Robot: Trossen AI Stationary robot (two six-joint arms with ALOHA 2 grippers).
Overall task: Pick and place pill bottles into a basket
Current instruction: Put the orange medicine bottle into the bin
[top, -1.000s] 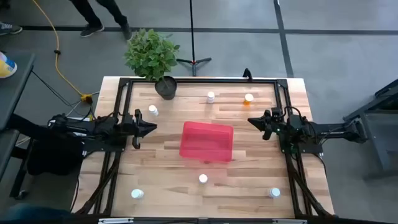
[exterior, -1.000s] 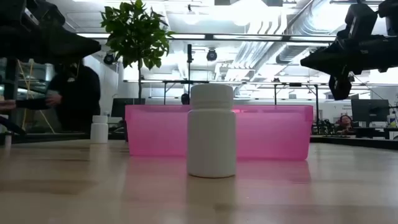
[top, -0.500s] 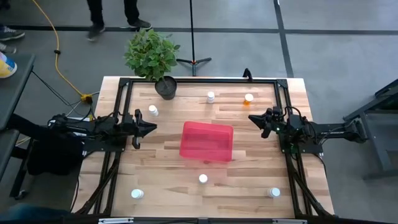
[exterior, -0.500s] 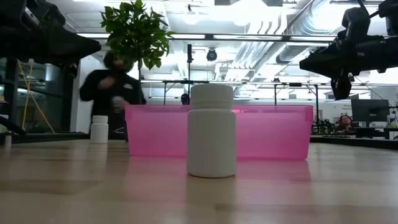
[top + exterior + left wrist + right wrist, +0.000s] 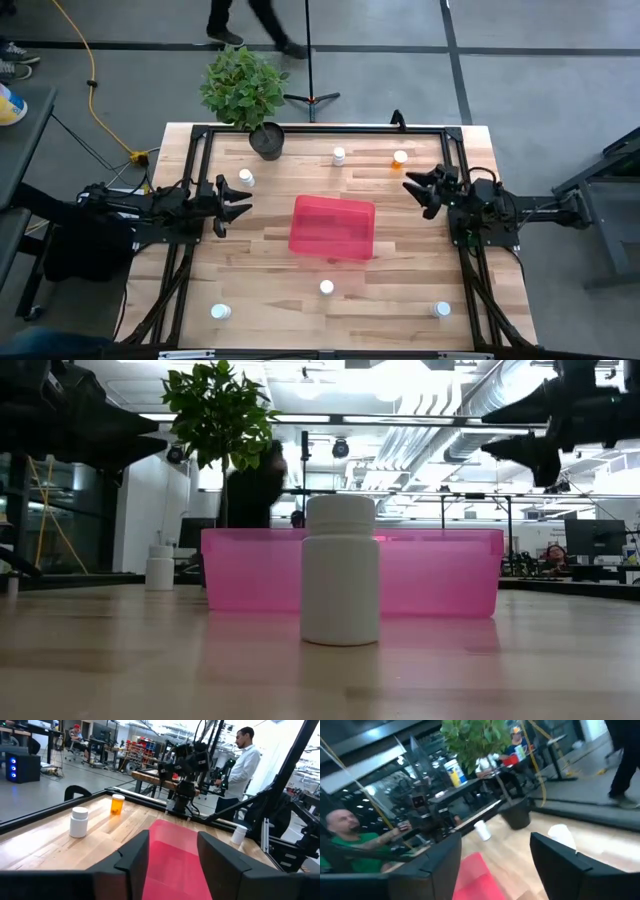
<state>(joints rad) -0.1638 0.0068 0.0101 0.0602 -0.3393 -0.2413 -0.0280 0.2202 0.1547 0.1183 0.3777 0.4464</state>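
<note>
High: we look straight down on the whole wooden table (image 5: pixel 270 270) | Low: we sit at tabletop height, close to a white-capped pill bottle (image 5: pixel 340 570), facing 12 o'clock | Wrists: each of ours looks inward past its own fingers | All four share the red-pink rectangular plastic basket (image 5: pixel 333 227).

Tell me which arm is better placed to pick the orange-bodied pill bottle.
Right. The right gripper hovers open just in front of the orange-bodied, white-capped pill bottle; the left gripper sits across the red-pink plastic basket.
</note>
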